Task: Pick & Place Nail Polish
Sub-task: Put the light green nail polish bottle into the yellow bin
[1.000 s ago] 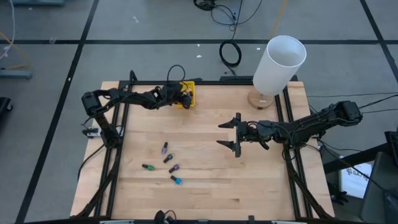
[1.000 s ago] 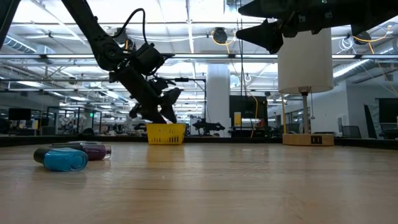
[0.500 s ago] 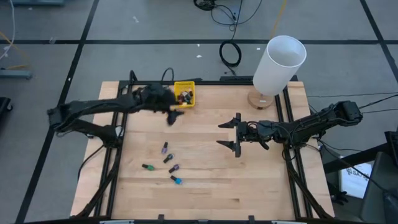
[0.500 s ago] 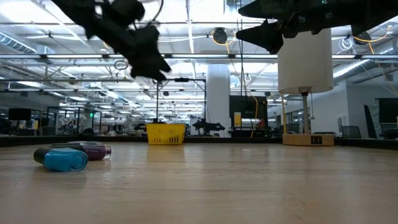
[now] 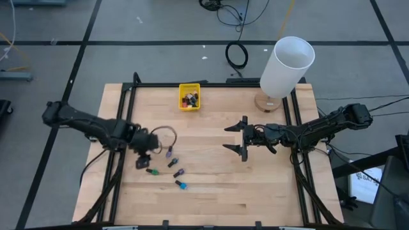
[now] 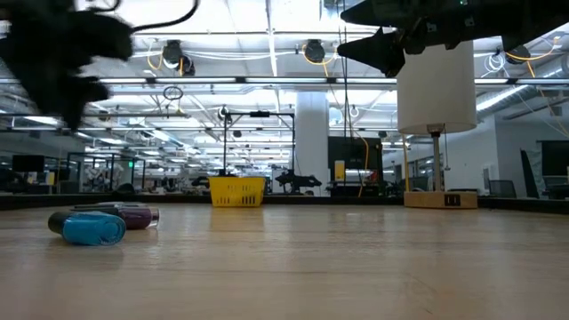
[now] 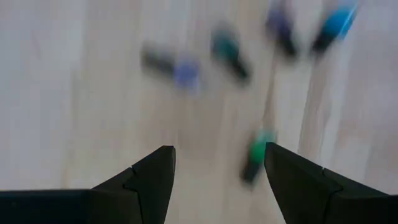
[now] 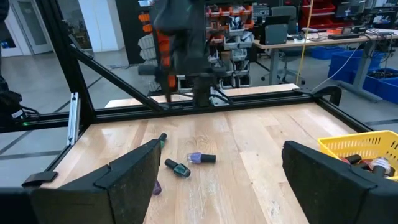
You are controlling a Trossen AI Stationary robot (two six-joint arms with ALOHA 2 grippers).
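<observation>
Several nail polish bottles lie on their sides on the wooden table: a purple one, a dark one, a green one, another purple one and a blue one. More bottles lie in the small yellow bin at the far edge. My left gripper hovers open just left of the loose bottles, pointing steeply down, with nothing between its fingers; the green bottle lies nearest to it. My right gripper waits open and level above the table's middle.
A white lamp on a wooden base stands at the far right corner. A black frame runs along the table's sides. Bare wood lies toward the near edge and between the bin and the loose bottles.
My left gripper has swung away from the yellow bin at the far edge, toward the table's near left, and now hangs beside the loose bottles. It has tipped from a slant to pointing steeply down. The bottles and the right arm have kept still.
</observation>
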